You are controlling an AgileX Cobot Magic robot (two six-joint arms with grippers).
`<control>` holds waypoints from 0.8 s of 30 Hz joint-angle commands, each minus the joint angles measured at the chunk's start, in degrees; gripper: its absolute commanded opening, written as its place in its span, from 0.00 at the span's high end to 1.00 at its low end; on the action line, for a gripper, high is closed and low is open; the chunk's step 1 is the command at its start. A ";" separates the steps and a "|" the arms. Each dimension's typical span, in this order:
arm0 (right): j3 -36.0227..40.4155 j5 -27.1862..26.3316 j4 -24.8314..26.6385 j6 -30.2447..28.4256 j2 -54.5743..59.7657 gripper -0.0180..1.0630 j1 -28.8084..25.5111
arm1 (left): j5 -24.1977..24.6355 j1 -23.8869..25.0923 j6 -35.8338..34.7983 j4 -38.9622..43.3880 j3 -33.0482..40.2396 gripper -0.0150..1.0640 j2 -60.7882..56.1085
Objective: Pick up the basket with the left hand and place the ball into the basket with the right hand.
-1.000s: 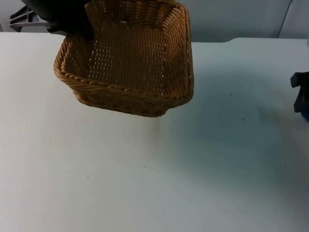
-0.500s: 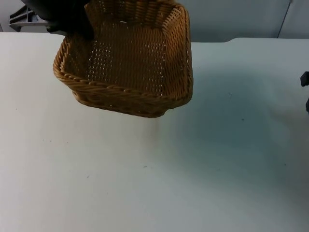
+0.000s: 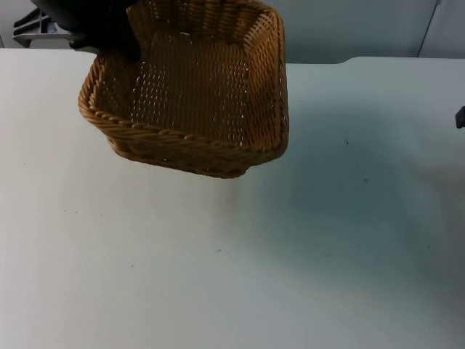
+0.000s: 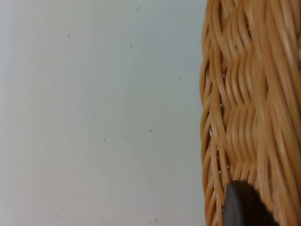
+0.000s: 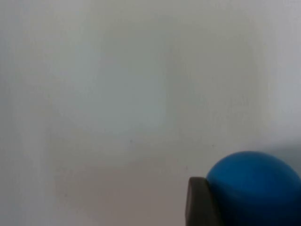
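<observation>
One round blue ball [image 5: 254, 188] sits against the right gripper [image 5: 203, 203] fingertip at the white table [image 3: 232, 276]'s right edge; you cannot tell whether it's gripped. Farther back, the left gripper [image 3: 109, 33] clamps the rectangular woven wicker basket [image 3: 189, 94]'s rim, holding it tilted above the far-left corner, so a careless drop could bounce the ball out.

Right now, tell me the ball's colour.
Blue; the ball shows best in the right wrist view, against a fingertip.
</observation>
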 commanded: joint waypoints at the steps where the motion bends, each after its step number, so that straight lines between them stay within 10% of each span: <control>1: -0.40 0.83 2.15 -1.82 -0.52 0.99 -0.18 | -0.38 0.14 -0.60 -0.87 -0.61 0.99 -0.57; 11: -6.47 7.89 8.73 -7.44 -8.16 0.99 5.78 | -0.06 0.14 -0.60 -0.87 -0.61 0.99 -0.57; 24: -33.18 16.72 9.65 -6.32 -6.60 0.99 22.77 | 0.05 0.14 -0.60 -1.01 -0.61 0.99 -0.57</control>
